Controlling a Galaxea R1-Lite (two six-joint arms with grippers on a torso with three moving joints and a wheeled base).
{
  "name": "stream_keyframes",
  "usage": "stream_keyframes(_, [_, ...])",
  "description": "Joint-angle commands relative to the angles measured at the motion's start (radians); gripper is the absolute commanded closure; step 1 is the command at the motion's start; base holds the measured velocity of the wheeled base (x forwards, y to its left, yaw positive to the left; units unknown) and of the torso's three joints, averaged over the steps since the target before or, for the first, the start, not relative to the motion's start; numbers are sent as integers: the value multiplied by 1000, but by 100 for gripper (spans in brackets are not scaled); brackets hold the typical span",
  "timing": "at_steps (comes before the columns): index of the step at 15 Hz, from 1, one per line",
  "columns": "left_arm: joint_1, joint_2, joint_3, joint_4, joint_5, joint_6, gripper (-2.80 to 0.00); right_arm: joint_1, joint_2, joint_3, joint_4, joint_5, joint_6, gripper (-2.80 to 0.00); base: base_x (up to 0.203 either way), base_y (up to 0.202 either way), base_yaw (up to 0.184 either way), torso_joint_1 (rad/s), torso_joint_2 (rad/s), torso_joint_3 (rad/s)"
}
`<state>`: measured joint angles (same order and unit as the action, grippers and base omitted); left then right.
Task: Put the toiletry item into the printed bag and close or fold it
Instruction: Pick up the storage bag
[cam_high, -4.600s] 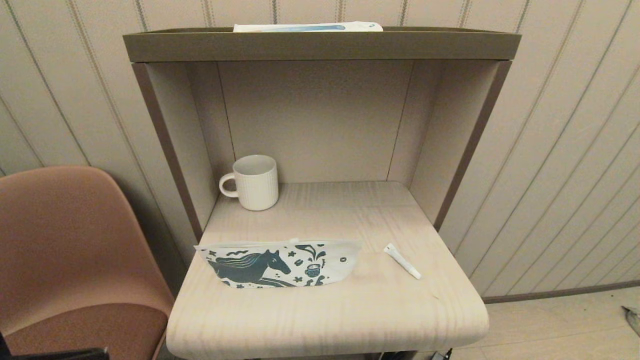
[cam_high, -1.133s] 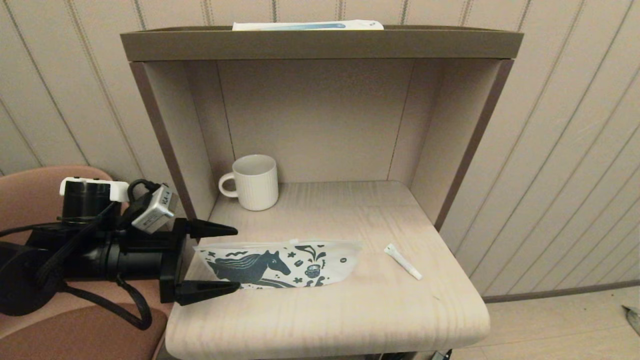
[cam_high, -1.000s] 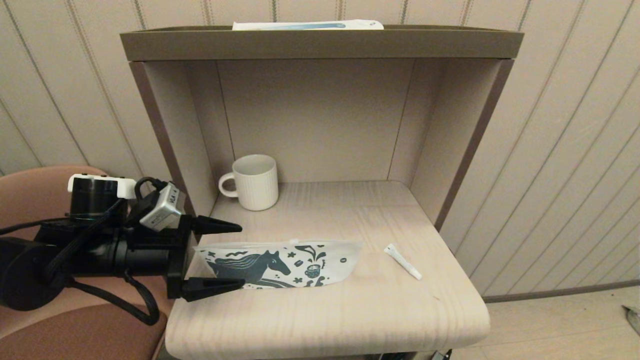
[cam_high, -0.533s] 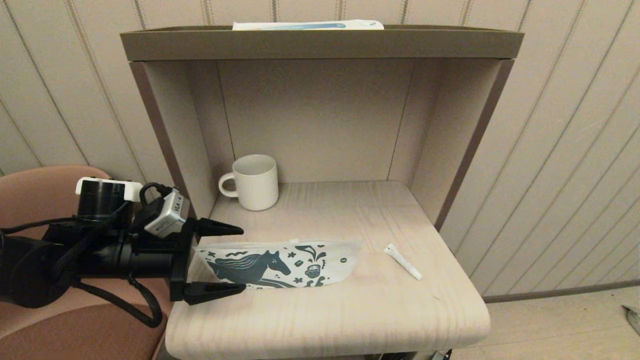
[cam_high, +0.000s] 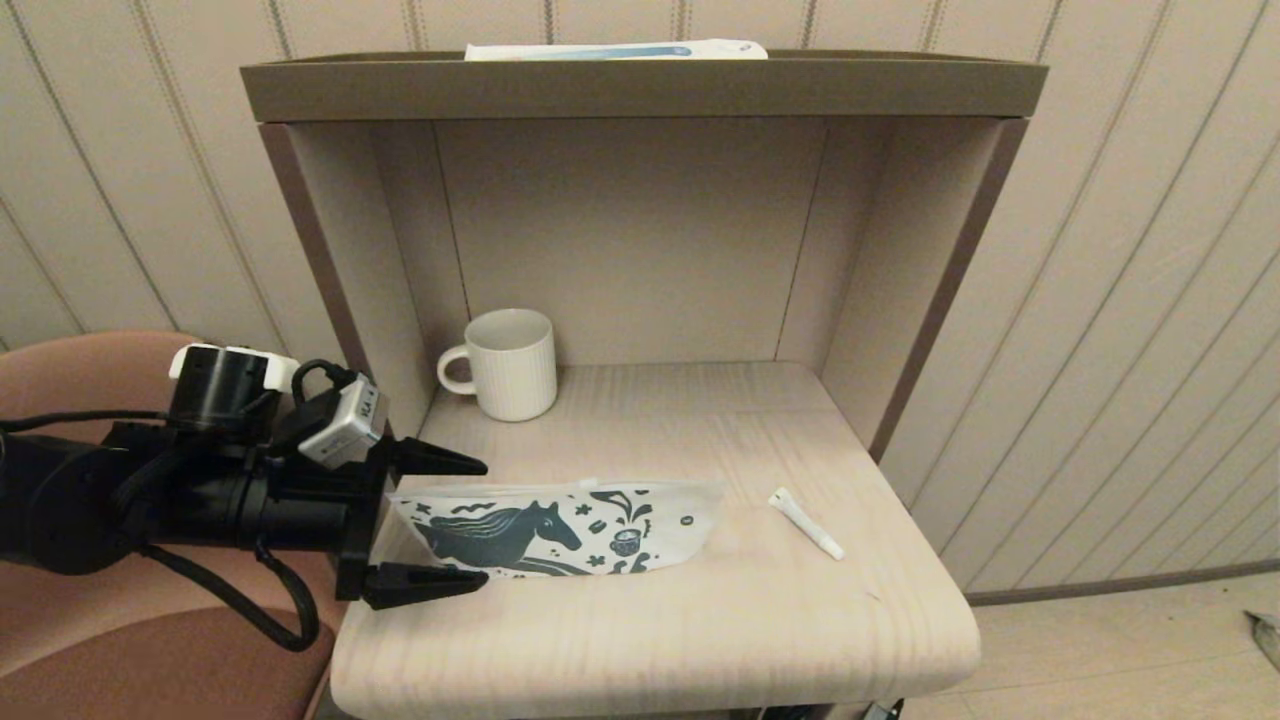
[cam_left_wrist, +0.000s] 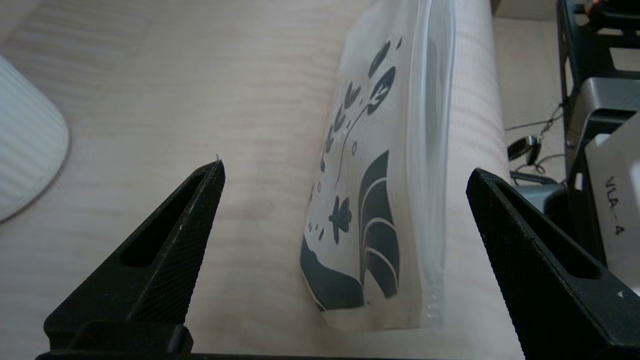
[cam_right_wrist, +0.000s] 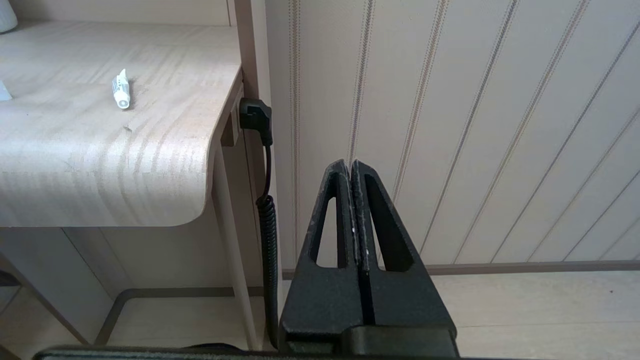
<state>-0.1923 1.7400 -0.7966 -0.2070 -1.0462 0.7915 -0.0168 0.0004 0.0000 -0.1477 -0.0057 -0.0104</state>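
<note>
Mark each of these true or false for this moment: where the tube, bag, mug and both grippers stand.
1. The toiletry item is inside the printed bag. False: it lies on the table beside it.
2. The left gripper is open at the bag's end. True.
3. The mug lies tipped over. False: it stands upright.
4. The right gripper is shut, off the table. True.
5. The left gripper grips the bag. False: nothing is held.
</note>
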Motion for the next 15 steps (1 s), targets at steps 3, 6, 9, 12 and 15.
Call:
stream_keyframes(3, [2, 1, -18, 1, -6, 5, -280, 0, 0, 0, -1, 0, 0, 0, 0, 0, 0, 0, 0, 0])
stream_keyframes(6, [2, -4, -19, 6, -8, 5, 0, 0, 0, 0, -1, 0, 0, 0, 0, 0, 0, 0, 0, 0])
stream_keyframes(9, [2, -10, -12, 11, -6, 5, 0, 0, 0, 0, -1, 1, 0, 0, 0, 0, 0, 0, 0, 0])
stream_keyframes(12, [2, -10, -8, 12, -6, 5, 0, 0, 0, 0, -1, 1, 0, 0, 0, 0, 0, 0, 0, 0])
stream_keyframes(15, [1, -12, 11, 14, -7, 5, 0, 0, 0, 0, -1, 0, 0, 0, 0, 0, 0, 0, 0, 0])
